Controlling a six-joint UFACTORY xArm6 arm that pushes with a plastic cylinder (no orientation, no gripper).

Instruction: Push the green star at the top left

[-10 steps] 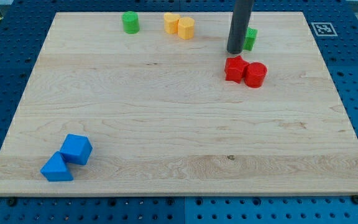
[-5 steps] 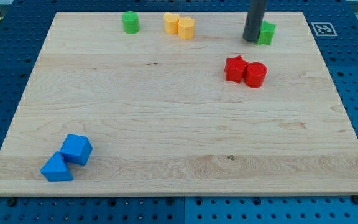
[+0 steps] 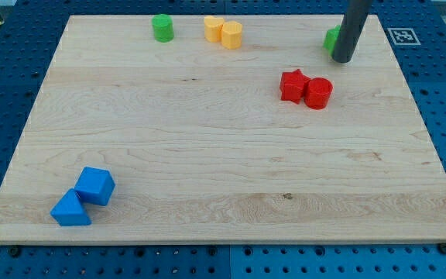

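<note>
No jaws on rod; my tip (image 3: pixel 341 60) touching right side of green star (image 3: pixel 331 39), far right on board (image 3: pixel 207 155). Star mostly hidden, bright green.

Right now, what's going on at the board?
My tip sits near the view's top right, on the right side of the green star, which the rod mostly hides. From there a push toward the view's left looks possible. The red star and red cylinder sit together just below. The green cylinder and two yellow blocks line the top edge; two blue blocks sit bottom left.
</note>
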